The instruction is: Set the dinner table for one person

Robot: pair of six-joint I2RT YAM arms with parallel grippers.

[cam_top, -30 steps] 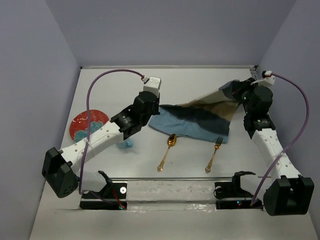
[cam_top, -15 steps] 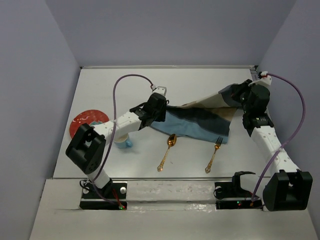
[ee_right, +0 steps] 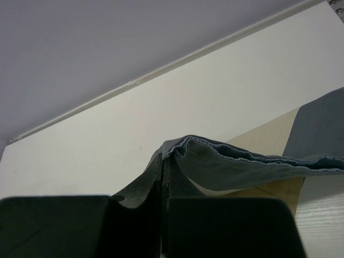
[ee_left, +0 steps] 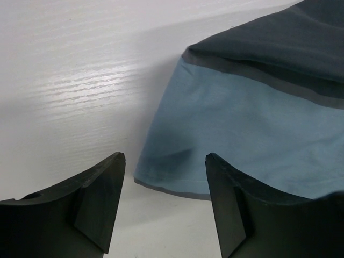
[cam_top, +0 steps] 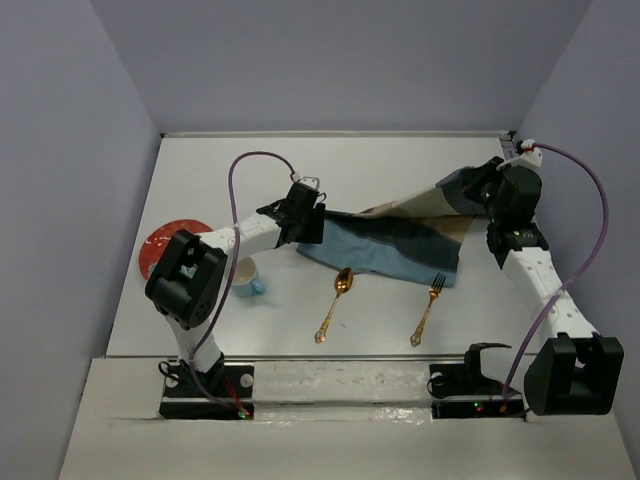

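Left gripper [ee_left: 164,161] open, empty, over left corner of striped placemat [cam_top: 390,245]; right gripper [ee_right: 163,166] clamps its raised far-right corner; left arm [cam_top: 190,275] half-hides red plate [cam_top: 157,246].

We count two hands, the left hand [cam_top: 308,232] and the right hand [cam_top: 468,186], over one white bench [cam_top: 400,165]. We count one striped cloth placemat [cam_top: 400,245]. It lies between the two hands, its near corner just in front of the left hand's parted fingers and its far corner pinched in the right hand. We count one gold spoon [cam_top: 335,303] on the base side of the left hand. One gold fork [cam_top: 427,309] lies beyond the spoon, towards the right hand's arm. On the outer side of the left hand, beside its arm, we count one red plate [cam_top: 158,248] and one blue cup [cam_top: 246,279].
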